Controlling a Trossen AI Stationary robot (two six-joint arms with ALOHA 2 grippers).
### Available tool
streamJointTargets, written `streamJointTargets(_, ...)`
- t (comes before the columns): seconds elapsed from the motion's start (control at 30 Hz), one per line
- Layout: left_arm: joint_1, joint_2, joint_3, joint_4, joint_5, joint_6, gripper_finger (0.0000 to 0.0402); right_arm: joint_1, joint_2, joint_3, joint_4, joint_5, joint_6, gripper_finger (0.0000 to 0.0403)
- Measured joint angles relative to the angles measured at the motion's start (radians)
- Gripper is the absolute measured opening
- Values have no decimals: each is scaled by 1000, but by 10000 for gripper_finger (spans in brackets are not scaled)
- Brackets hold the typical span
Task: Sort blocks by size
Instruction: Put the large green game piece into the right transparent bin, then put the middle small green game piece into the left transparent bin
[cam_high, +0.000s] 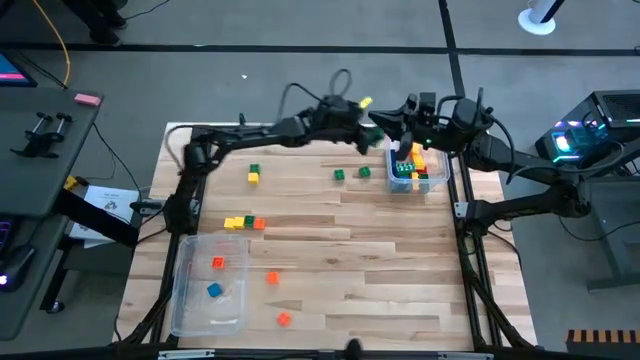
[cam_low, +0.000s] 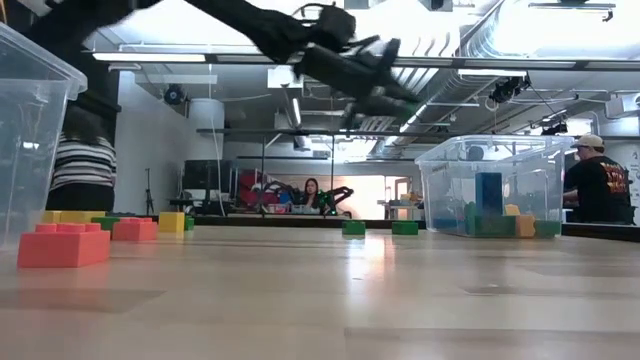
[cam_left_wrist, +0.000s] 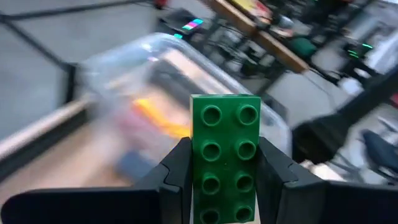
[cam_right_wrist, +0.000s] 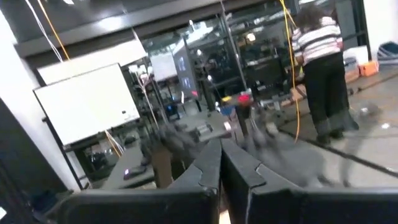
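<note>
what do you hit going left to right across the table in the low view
clear bin wall → red block → yellow block → two green blocks → clear bin holding blocks

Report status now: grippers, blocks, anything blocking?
Left gripper shut on long green block, near far bin. Right gripper shut, empty, raised behind that bin. Nothing blocking.
</note>
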Motion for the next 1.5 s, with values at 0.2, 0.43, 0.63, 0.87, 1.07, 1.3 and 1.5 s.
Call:
streamJointTargets(0.2, -49, 219, 282, 64, 23, 16, 87, 0, 0, 0, 34, 0, -2, 1)
streamJointTargets(0.43, -71, 334, 429, 41, 23, 17, 219, 0, 0, 0, 32, 0, -2, 1)
streamJointTargets(0.63, -17, 285, 432, -171, 85, 33, 284, -6, 0, 0, 39, 1, -9, 1)
streamJointTargets(0.87, 99, 121, 408, -739, 98, 223, 279, -43, 0, 0, 39, 3, -16, 1)
streamJointTargets(1.07, 141, -239, 1, -652, -34, 251, 277, -99, 0, 0, -46, -5, -56, 13)
streamJointTargets(1.3, 124, -808, -781, -43, -71, -79, 277, -182, 118, 13, -171, -220, -53, 142)
streamJointTargets(1.5, 68, -1074, -1123, 336, -123, -329, 277, -179, 407, 212, -555, -222, -411, 259)
